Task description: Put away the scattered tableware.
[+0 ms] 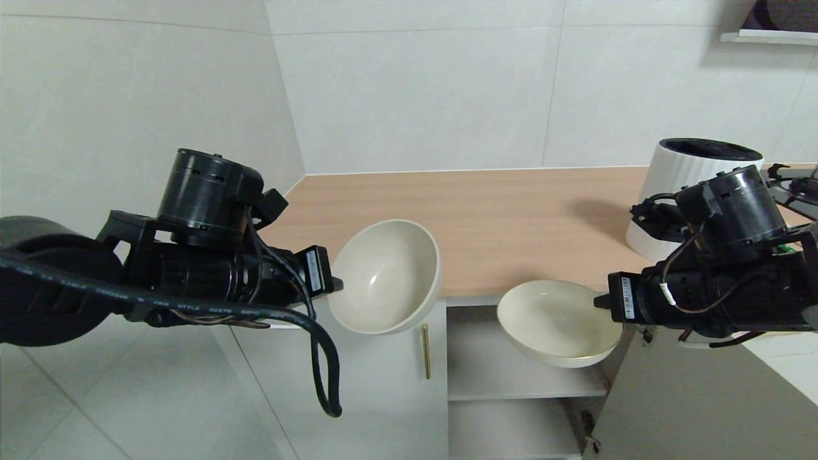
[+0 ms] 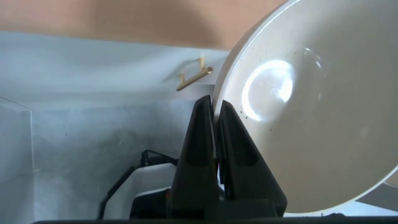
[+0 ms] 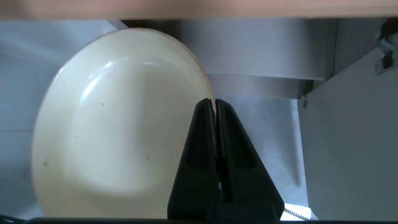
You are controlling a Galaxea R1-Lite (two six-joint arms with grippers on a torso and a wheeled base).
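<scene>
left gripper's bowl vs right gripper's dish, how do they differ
The bowl in the left gripper is deep; the dish in the right gripper is shallow. The bowl is tipped on its side; the dish lies nearly level before the open cabinet. Both are cream, each pinched at its rim.

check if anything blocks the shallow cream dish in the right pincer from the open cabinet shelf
Nothing visible does. The shallow cream ceramic dish in the right pincer hangs just before the open grey cabinet shelf; the grey cabinet door is swung aside on the right.
</scene>
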